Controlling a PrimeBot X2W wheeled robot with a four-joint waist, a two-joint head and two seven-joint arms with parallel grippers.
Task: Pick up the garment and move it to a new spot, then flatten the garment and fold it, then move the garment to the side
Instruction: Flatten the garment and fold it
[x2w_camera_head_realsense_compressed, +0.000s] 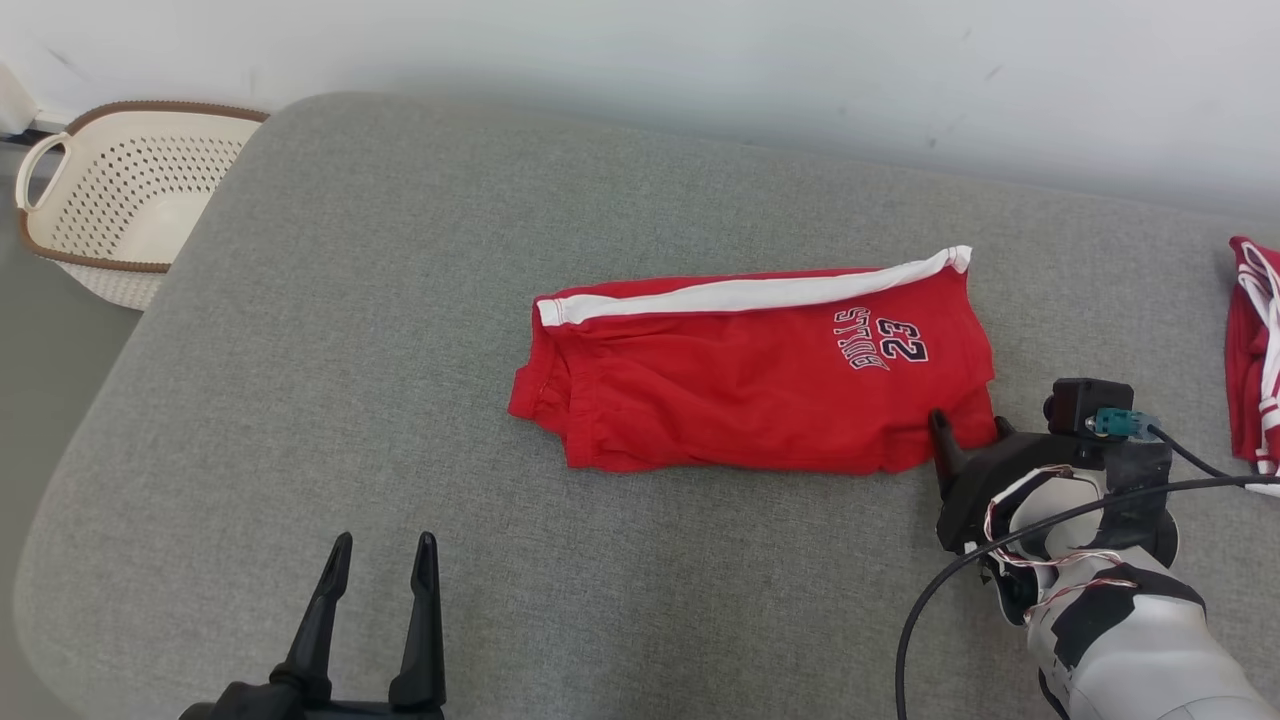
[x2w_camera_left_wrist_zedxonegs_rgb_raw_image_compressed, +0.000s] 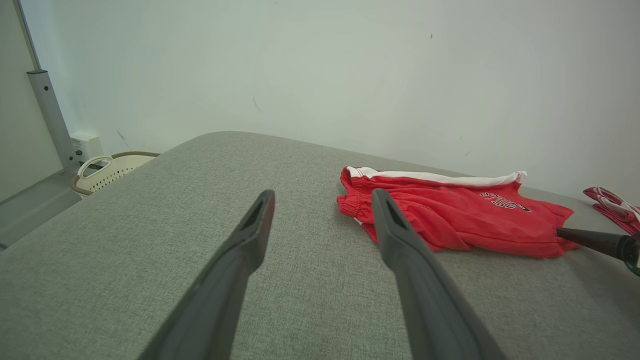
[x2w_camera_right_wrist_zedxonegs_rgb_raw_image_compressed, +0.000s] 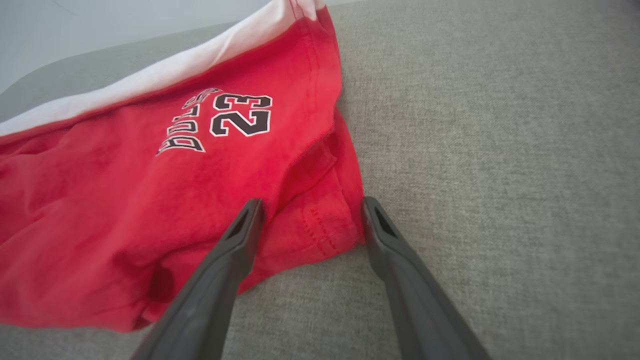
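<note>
The garment (x2w_camera_head_realsense_compressed: 750, 385) is a pair of red shorts with a white side stripe and "23" printed on it, lying folded on the grey cushioned surface (x2w_camera_head_realsense_compressed: 350, 350). My right gripper (x2w_camera_head_realsense_compressed: 965, 420) is open at the garment's near right corner; in the right wrist view the red hem corner (x2w_camera_right_wrist_zedxonegs_rgb_raw_image_compressed: 320, 225) lies between its spread fingers (x2w_camera_right_wrist_zedxonegs_rgb_raw_image_compressed: 240, 240). My left gripper (x2w_camera_head_realsense_compressed: 382, 545) stands open near the front edge, well left of the garment, nothing between its fingers (x2w_camera_left_wrist_zedxonegs_rgb_raw_image_compressed: 255, 225). The left wrist view shows the garment (x2w_camera_left_wrist_zedxonegs_rgb_raw_image_compressed: 450, 210) ahead to the right.
A cream perforated laundry basket (x2w_camera_head_realsense_compressed: 120, 200) sits off the surface's far left corner. Another red and white piece of clothing (x2w_camera_head_realsense_compressed: 1255, 350) lies at the right edge. A pale wall runs behind the surface.
</note>
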